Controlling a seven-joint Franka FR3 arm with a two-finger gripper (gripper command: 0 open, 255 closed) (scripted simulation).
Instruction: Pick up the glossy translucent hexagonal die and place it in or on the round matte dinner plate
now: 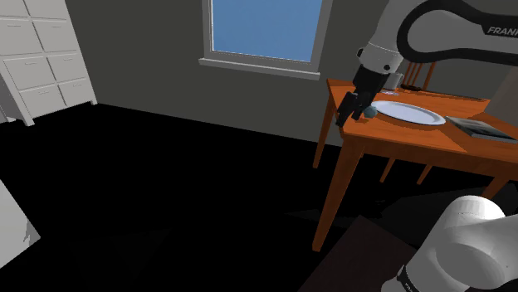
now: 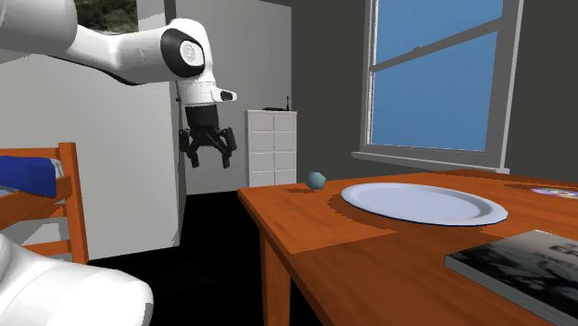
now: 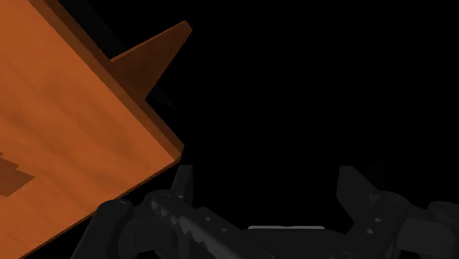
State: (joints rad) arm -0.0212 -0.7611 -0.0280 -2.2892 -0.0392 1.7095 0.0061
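Note:
A small teal many-sided die [image 2: 316, 180] sits on the orange wooden table [image 2: 306, 222], near its corner and just beside the white round plate [image 2: 426, 202]. In the shoulder view the die [image 1: 370, 109] lies to the left of the plate [image 1: 411, 113]. My black gripper [image 2: 208, 157] hangs open in the air off the table's corner, apart from the die, with nothing between its fingers. In the shoulder view the gripper [image 1: 349, 112] shows beside the table's edge. In the wrist view the gripper [image 3: 263, 180] stands with its fingers wide apart beside the table's corner [image 3: 66, 125].
A dark book [image 2: 528, 259] lies on the table near the plate. A wooden chair [image 2: 65, 199] stands by the stand. A white chest of drawers [image 2: 270, 146] is against the far wall. The floor beside the table is a black area.

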